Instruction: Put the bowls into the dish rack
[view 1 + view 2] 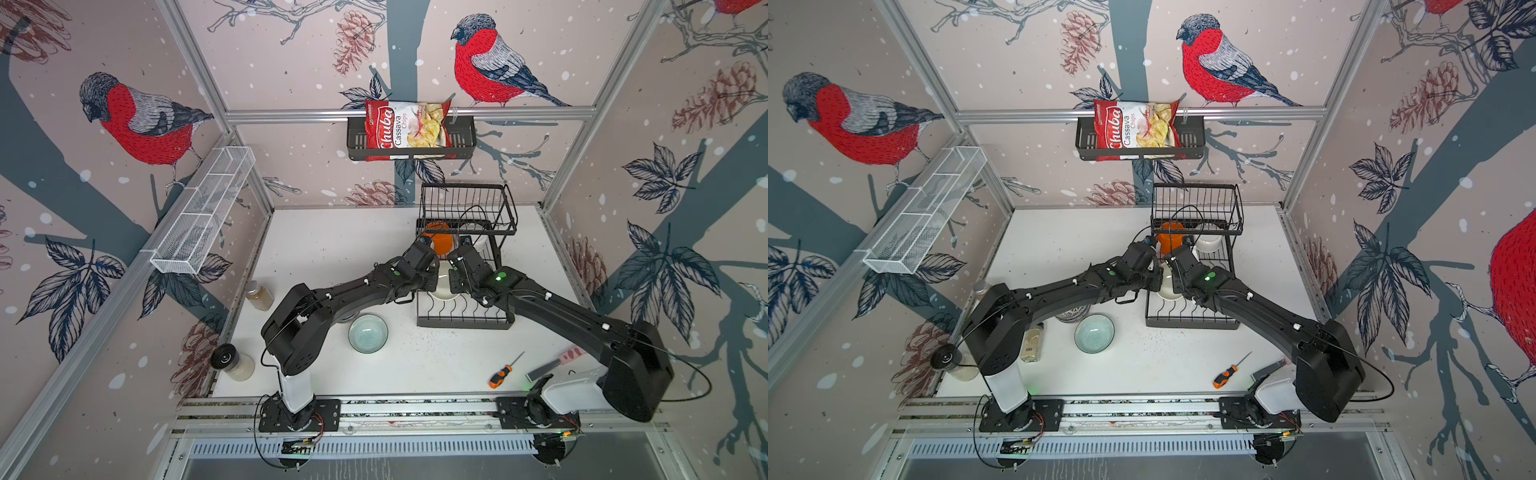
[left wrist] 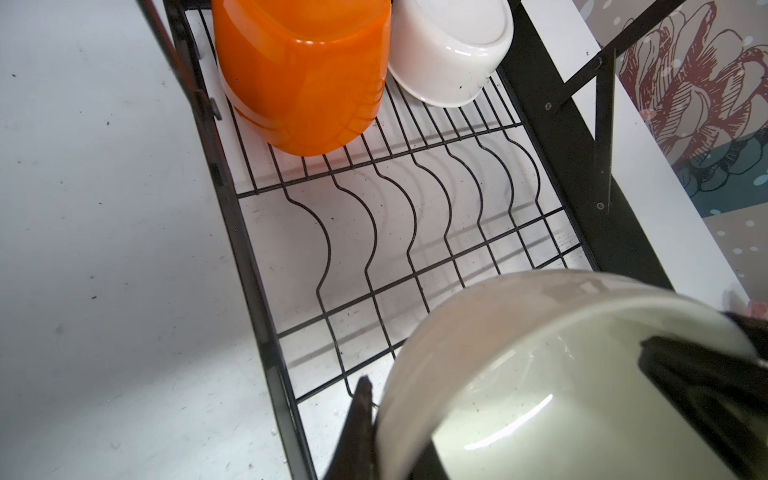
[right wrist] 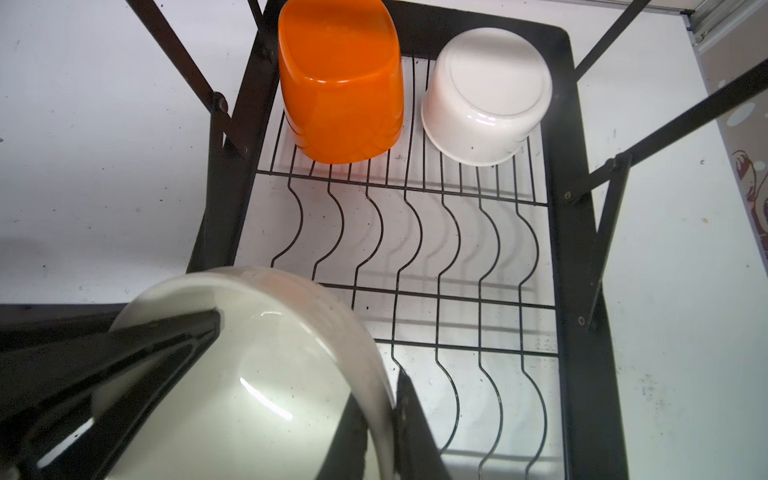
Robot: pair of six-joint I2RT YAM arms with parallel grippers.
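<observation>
Over the dish rack [image 3: 582, 249], lower tier: cream bowl [image 1: 442, 287], held by both arms.
Left gripper [image 2: 507, 365] and right gripper [image 3: 307, 345] are each closed on the bowl's wall, one finger [image 2: 706, 395] inside and one outside, on opposite sides of the rim. The bowl is round, its mouth up and tipped toward the arms. Beyond it, an orange bowl [image 2: 303, 75] and a white bowl [image 2: 449, 54] sit upside down. Only the wrist views show the grips; only the top views show a pale green bowl [image 1: 368, 333] on the table [image 1: 332, 249].
</observation>
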